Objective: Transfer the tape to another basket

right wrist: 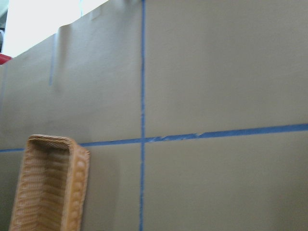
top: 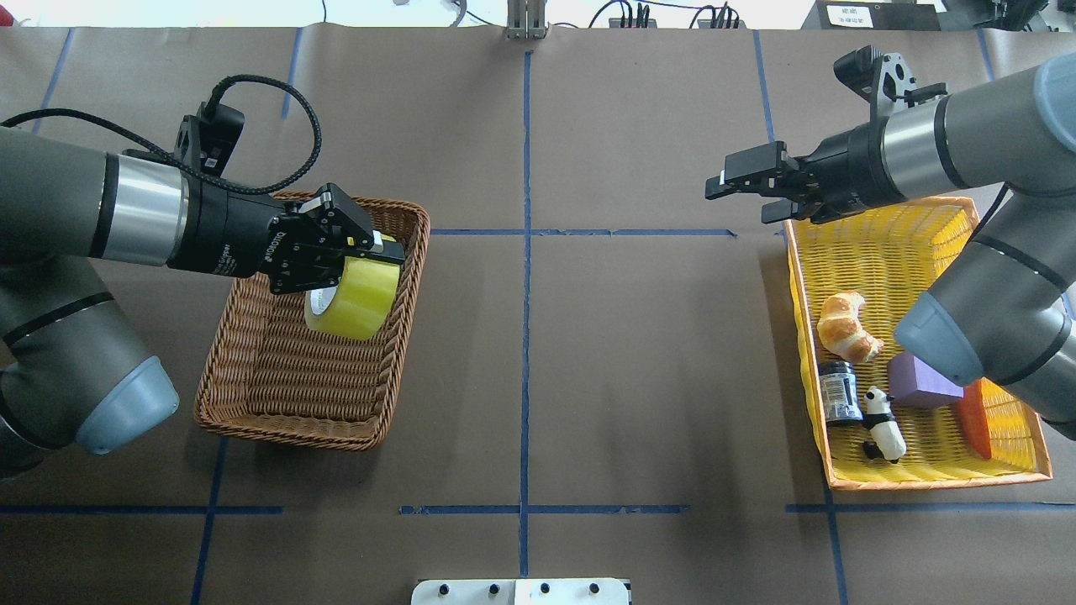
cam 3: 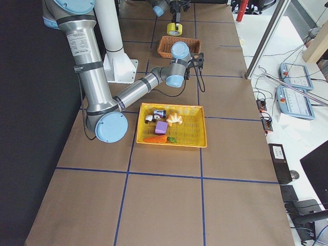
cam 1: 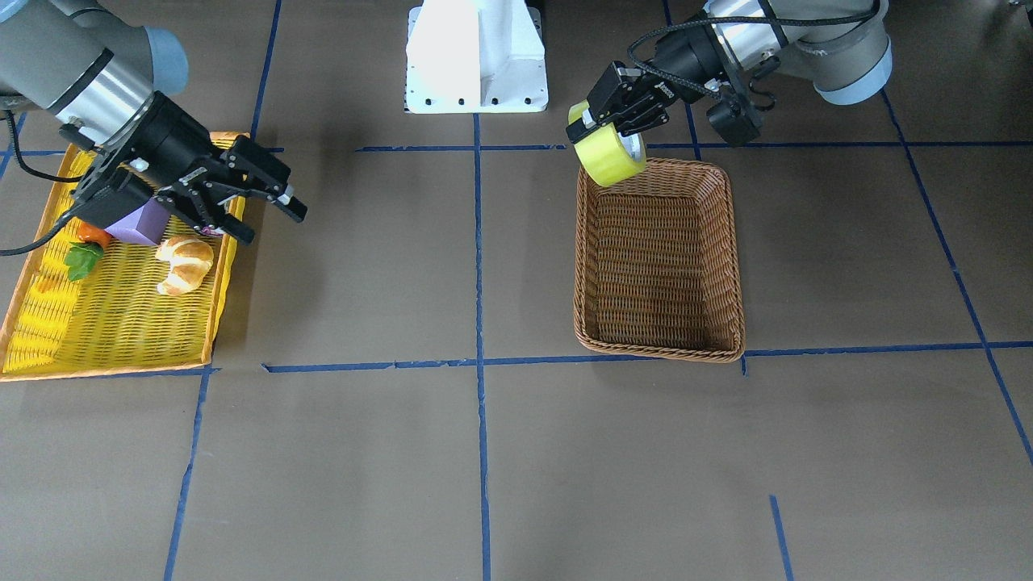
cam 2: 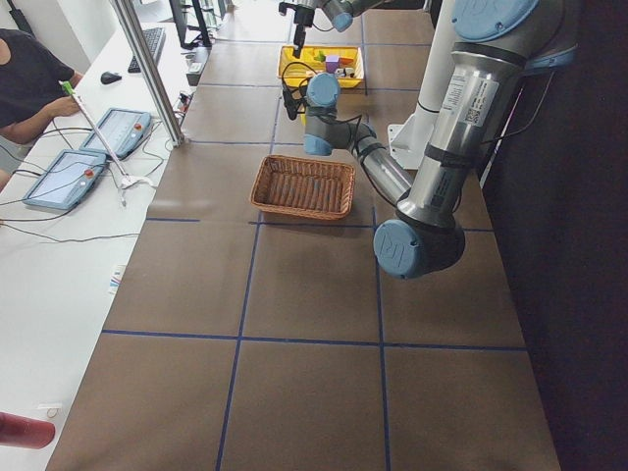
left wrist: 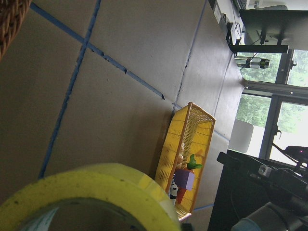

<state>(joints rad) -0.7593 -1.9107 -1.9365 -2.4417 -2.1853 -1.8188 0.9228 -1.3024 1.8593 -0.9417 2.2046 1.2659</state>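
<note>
My left gripper is shut on the yellow tape roll and holds it in the air, tilted, over the far inner part of the brown wicker basket. The front view shows the same gripper, the tape and the basket, which has nothing in it. The tape fills the bottom of the left wrist view. My right gripper is open and empty, raised at the inner far corner of the yellow basket; it also shows in the front view.
The yellow basket holds a croissant, a purple block, a toy panda, a dark jar and a carrot. The white robot base stands at the table's middle edge. An operator sits beyond the far side.
</note>
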